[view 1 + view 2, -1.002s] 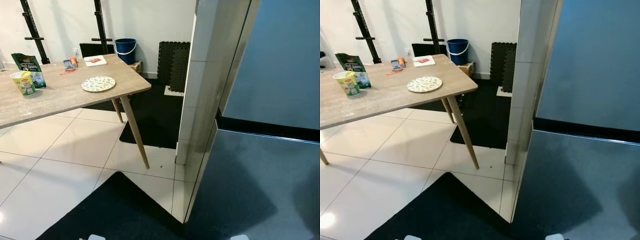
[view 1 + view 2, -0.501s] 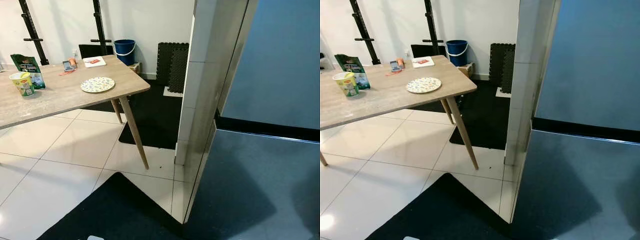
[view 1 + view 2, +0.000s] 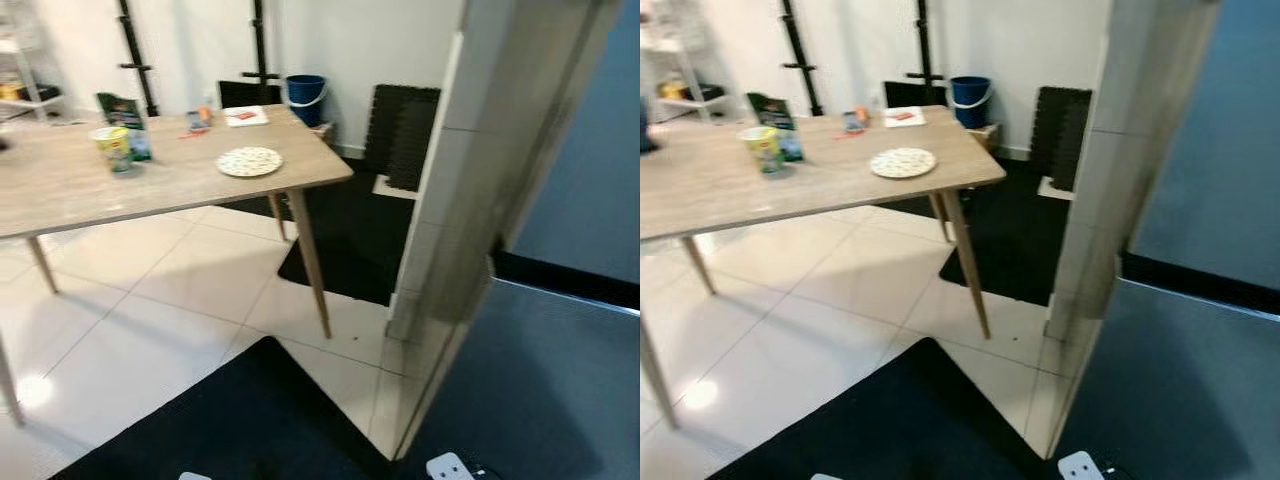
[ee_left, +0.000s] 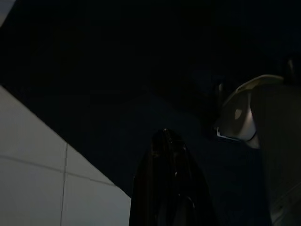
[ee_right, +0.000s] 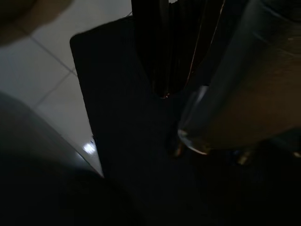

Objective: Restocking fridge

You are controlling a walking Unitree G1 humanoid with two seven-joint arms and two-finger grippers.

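Hanging idle, left gripper (image 4: 169, 188) and right gripper (image 5: 164, 52) pointed at the black mat (image 3: 230, 420); finger state could not be told in the dark. Fridge (image 3: 560, 380) stood near right, shut. Step: probably fetching stock. Next: walk to the table (image 3: 60, 185) far left, which holds cup (image 3: 113, 148), bag (image 3: 125, 120), plate (image 3: 250, 161). White tile floor (image 3: 130, 320).

No lettering is legible. The green pouch (image 3: 773, 112) and the yellow cup (image 3: 762, 149) at the far left of the wooden table (image 3: 700, 190) carry printed labels, too blurred to read, as is the red-marked white card (image 3: 902, 116) farther back.
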